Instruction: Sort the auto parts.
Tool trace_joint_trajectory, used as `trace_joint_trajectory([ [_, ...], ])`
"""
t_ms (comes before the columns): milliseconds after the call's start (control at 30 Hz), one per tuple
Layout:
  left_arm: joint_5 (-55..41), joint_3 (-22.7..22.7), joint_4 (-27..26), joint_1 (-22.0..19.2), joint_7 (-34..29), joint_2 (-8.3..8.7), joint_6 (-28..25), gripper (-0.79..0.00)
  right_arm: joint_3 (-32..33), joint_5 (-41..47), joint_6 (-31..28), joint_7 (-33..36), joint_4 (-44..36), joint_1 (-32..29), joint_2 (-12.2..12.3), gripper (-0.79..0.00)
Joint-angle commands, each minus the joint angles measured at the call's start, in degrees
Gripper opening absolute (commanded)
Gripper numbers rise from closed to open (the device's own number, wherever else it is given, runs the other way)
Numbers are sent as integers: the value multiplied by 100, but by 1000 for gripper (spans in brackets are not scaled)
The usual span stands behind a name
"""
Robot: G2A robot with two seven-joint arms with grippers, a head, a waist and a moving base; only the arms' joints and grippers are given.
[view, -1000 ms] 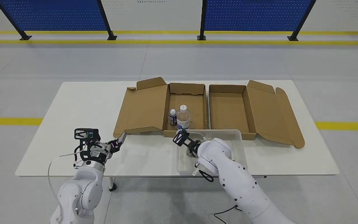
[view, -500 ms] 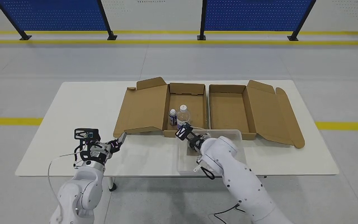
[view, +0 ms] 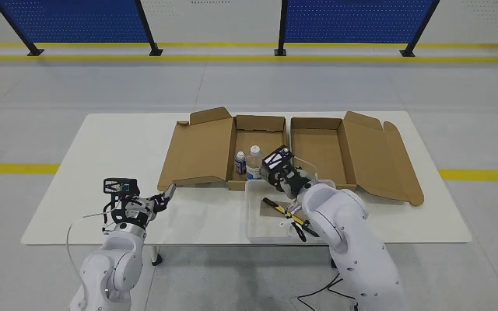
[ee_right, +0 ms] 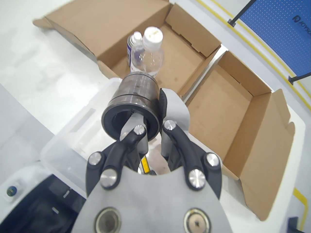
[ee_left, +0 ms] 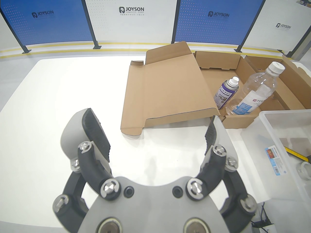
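The dark round metal sleeve (ee_right: 132, 105) is up in the air now. The right gripper (ee_right: 151, 112) holds it, with one finger inside the hole and the other pressing on the outside wall. In the top view it hangs near the middle of the frame, over the far edge of the clear plastic bin (view: 250, 214).

A second back, the top view has this gripper lower in the frame, down by the bin's left side. Now it is lifted and sits closer to the boxes. So the pick looks done, and the carry is on.

Just above it in the frame are two boxes. The open brown cardboard box on the left (view: 261, 124) holds a small purple spray can (view: 240, 162) and a clear plastic bottle with a white cap (view: 255, 159), both standing up. The open brown cardboard box on the right (view: 315, 155) is bare inside. I guess the sleeve goes into one of them, but I cannot tell which.

With the arm out of the way, the yellow and black hand tools (view: 284, 211) show inside the bin. They are likely still to be sorted.

The left gripper (ee_left: 152, 120) is the same as before. It is spread wide and holds nothing, over the white table (view: 101, 171) at the lower left of the top view.
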Motion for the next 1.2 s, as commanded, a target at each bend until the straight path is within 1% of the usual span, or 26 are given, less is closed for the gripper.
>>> trace_joint_trajectory([
  [0, 0, 0, 0, 0, 0, 0, 0, 0, 62, 340, 56, -340, 21, -56, -8, -785],
  [100, 0, 0, 0, 0, 0, 0, 0, 0, 106, 701, 167, -730, 79, -101, -22, -785],
  [233, 0, 0, 0, 0, 0, 0, 0, 0, 96, 933, 228, -975, 173, -97, -31, -785],
  [467, 0, 0, 0, 0, 0, 0, 0, 0, -7, 836, 336, -1034, 256, -18, -30, -785],
  [600, 0, 0, 0, 0, 0, 0, 0, 0, -43, 585, 439, -1128, 238, 42, -24, -785],
  [667, 0, 0, 0, 0, 0, 0, 0, 0, -56, 270, 514, -1178, 204, 101, -15, -785],
  [733, 0, 0, 0, 0, 0, 0, 0, 0, -54, 127, 680, -1272, 178, 136, -18, -785],
  [900, 0, 0, 0, 0, 0, 0, 0, 0, -49, -765, 1013, -1234, 277, 402, -9, -785],
  [1033, 0, 0, 0, 0, 0, 0, 0, 0, -63, -1334, 1216, -1131, 688, 708, -19, -785],
  [1167, 0, 0, 0, 0, 0, 0, 0, 0, -72, -1297, 1294, -1228, 1502, 1017, -59, -785],
])
